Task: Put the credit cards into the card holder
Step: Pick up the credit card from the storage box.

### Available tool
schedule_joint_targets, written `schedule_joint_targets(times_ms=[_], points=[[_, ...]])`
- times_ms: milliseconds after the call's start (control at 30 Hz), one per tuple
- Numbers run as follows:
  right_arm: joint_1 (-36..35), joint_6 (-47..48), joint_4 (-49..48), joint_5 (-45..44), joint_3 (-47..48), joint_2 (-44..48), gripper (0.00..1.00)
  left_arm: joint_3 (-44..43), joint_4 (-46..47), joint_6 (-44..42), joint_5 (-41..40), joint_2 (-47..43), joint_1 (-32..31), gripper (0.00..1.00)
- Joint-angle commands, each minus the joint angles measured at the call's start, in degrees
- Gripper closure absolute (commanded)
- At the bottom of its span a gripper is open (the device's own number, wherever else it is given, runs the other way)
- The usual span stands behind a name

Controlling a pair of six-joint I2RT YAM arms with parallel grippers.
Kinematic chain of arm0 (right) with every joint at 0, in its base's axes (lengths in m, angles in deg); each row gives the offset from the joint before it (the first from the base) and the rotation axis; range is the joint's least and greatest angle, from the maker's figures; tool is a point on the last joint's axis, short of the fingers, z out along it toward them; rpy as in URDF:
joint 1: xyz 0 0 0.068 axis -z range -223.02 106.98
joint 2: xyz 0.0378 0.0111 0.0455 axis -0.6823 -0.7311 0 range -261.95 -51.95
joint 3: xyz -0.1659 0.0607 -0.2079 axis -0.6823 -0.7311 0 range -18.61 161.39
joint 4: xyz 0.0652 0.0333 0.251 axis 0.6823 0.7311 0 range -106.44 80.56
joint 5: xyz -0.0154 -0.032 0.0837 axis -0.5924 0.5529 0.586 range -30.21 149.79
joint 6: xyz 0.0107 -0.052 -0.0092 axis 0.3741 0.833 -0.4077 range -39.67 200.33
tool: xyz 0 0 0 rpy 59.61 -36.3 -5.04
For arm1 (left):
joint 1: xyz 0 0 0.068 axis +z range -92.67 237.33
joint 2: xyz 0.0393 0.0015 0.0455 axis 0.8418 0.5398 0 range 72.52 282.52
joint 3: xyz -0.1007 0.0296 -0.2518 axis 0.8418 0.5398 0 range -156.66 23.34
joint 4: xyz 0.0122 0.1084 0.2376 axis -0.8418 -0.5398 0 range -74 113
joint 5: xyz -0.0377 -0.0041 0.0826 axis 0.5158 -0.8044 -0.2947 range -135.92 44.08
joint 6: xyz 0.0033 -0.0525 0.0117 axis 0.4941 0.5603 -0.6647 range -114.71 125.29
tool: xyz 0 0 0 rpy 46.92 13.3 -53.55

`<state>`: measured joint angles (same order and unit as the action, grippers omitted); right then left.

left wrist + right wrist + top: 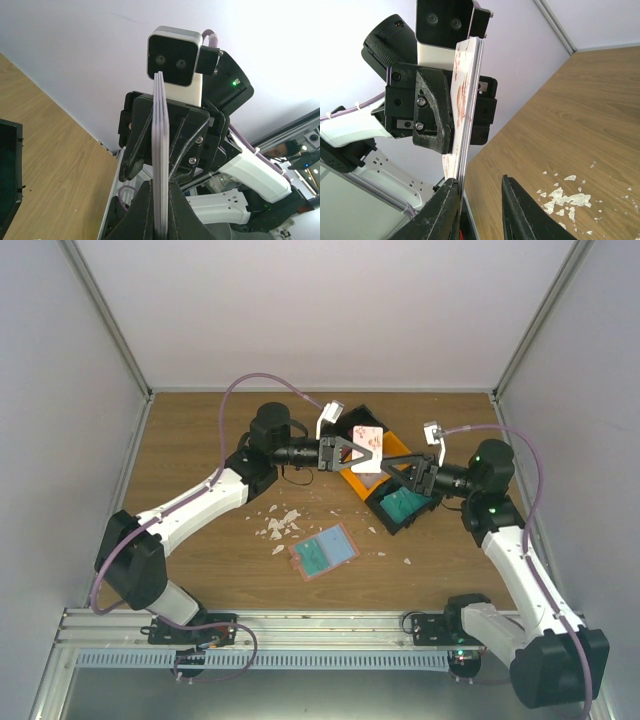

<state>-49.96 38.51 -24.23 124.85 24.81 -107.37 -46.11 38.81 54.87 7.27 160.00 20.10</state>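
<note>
My left gripper (356, 452) is shut on a stack of white credit cards with red markings (368, 448), held in the air over the bins; the left wrist view shows the stack edge-on (160, 150). My right gripper (402, 474) is open and faces it. In the right wrist view the cards' (464, 95) lower end lies against the inner side of one of my right fingers (447, 210), with the other finger apart. More teal cards (404, 505) lie in a black bin (391, 527). The salmon-pink card holder (323, 552) lies open on the table with a teal card on it.
An orange bin (353, 484) stands beside the black bin under both grippers. White crumbs (280, 525) are scattered left of the card holder and show in the right wrist view (565, 196). Grey walls enclose the wooden table.
</note>
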Motion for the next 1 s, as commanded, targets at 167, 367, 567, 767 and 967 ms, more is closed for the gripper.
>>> schedule_joint_targets(times_ms=[167, 367, 567, 767, 967], points=[[-0.08, 4.31, 5.82, 2.72, 2.36, -1.73, 0.8, -1.38, 6.05, 2.25, 4.34, -2.31, 0.15, 1.0], [-2.15, 5.49, 7.53, 3.21, 4.56, -3.81, 0.79, -1.65, 8.0, 3.18, 6.93, -2.19, -0.59, 1.0], [-4.14, -2.03, 0.92, 3.25, 4.58, -6.48, 0.82, -1.81, 8.13, 4.91, 6.94, -2.06, -0.82, 1.0], [-4.69, -13.72, -11.62, 3.24, 2.75, -7.17, 0.87, -2.62, 8.26, 7.41, 5.76, -0.92, -0.82, 1.0], [-6.51, -13.18, -8.07, 3.24, 6.01, -9.69, 0.8, -4.1, 6.22, 7.24, 5.11, 0.55, -0.82, 1.0]])
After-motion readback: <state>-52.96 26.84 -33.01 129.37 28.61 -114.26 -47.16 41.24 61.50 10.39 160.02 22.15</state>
